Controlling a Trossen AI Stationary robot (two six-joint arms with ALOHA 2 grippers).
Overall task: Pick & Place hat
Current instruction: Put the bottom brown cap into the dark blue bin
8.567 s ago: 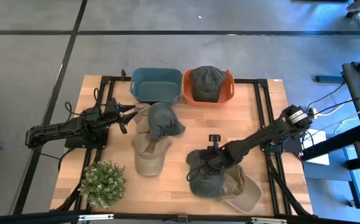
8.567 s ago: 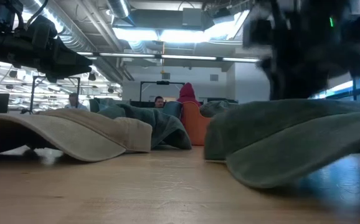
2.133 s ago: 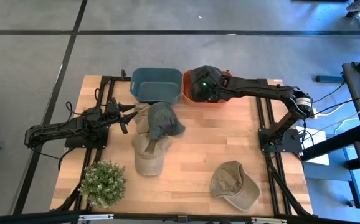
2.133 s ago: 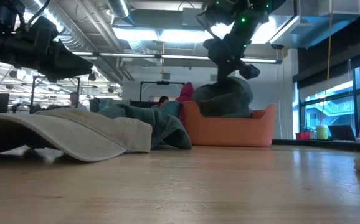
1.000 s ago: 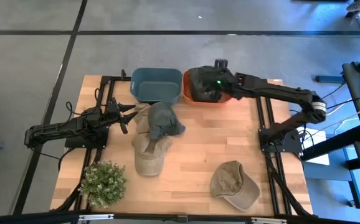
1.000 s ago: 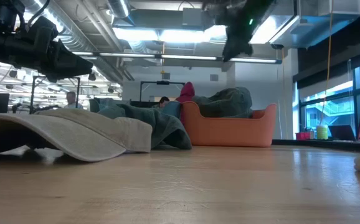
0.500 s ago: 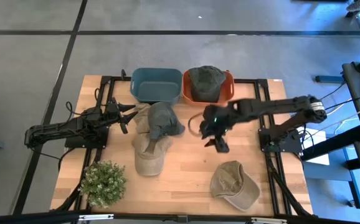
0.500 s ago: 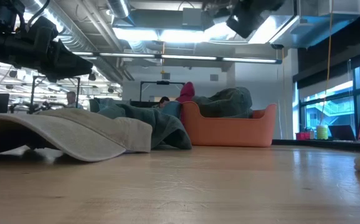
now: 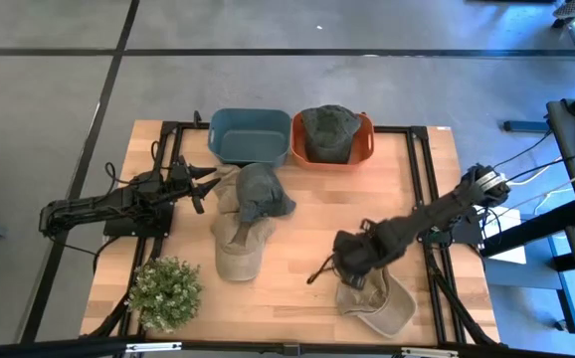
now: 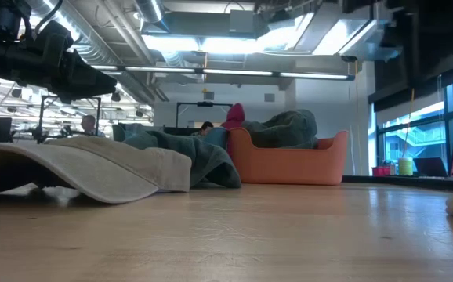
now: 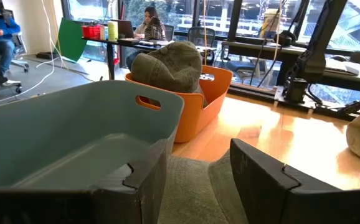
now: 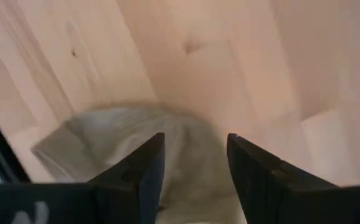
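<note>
A tan hat (image 9: 379, 301) lies on the wooden table near its front right; the right wrist view shows it (image 12: 130, 140) from above. My right gripper (image 9: 350, 273) hangs open just over its left part, fingers (image 12: 147, 167) pointing down and not touching it. Dark green hats (image 9: 329, 129) fill the orange bin (image 9: 365, 149) at the far edge. Left of the middle, a green hat (image 9: 259, 191) lies partly over another tan hat (image 9: 239, 245). My left gripper (image 9: 206, 182) waits open at that pile's left edge, with green cloth (image 11: 195, 186) showing between its fingers.
A blue bin (image 9: 250, 136) stands left of the orange one at the far edge. A small potted plant (image 9: 165, 291) sits at the near left corner. Bare wood lies between the two hat groups. People sit at desks in the room beyond the table.
My right gripper has left the orange bin at the far edge, swung across the table toward its near edge and come down over the tan hat at the front right. The dark green hats stay in the orange bin.
</note>
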